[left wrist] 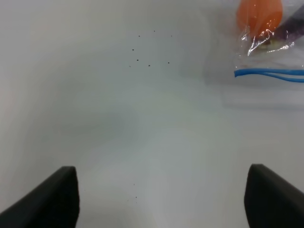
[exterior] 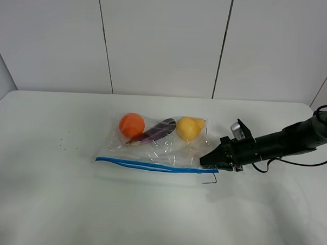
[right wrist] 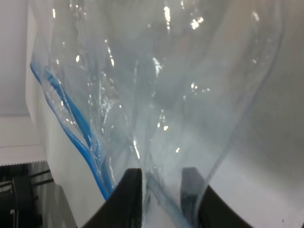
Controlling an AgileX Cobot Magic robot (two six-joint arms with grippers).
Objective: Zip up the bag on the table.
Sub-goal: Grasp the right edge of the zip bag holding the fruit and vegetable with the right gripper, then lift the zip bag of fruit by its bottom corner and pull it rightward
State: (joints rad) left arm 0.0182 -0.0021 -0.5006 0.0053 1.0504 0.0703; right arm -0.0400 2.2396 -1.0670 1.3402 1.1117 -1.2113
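The clear bag (exterior: 157, 146) lies flat in the middle of the white table (exterior: 51, 204), with an orange, a purple and a yellow piece of produce inside. Its blue zipper strip (exterior: 151, 166) runs along the near edge. My right gripper (exterior: 203, 161) reaches in from the right to the bag's right end, just by the zipper's end. In the right wrist view its fingers (right wrist: 133, 190) stand close together with crinkled plastic (right wrist: 156, 95) pinched between them, the zipper strip (right wrist: 71, 123) off to one side. My left gripper (left wrist: 161, 199) hangs open over bare table, apart from the bag (left wrist: 270, 38).
A small black bent mark (exterior: 210, 181) sits on the table just in front of the bag's right corner. Tiny dark specks (exterior: 65, 140) dot the left part of the tabletop. A white panelled wall stands behind the table.
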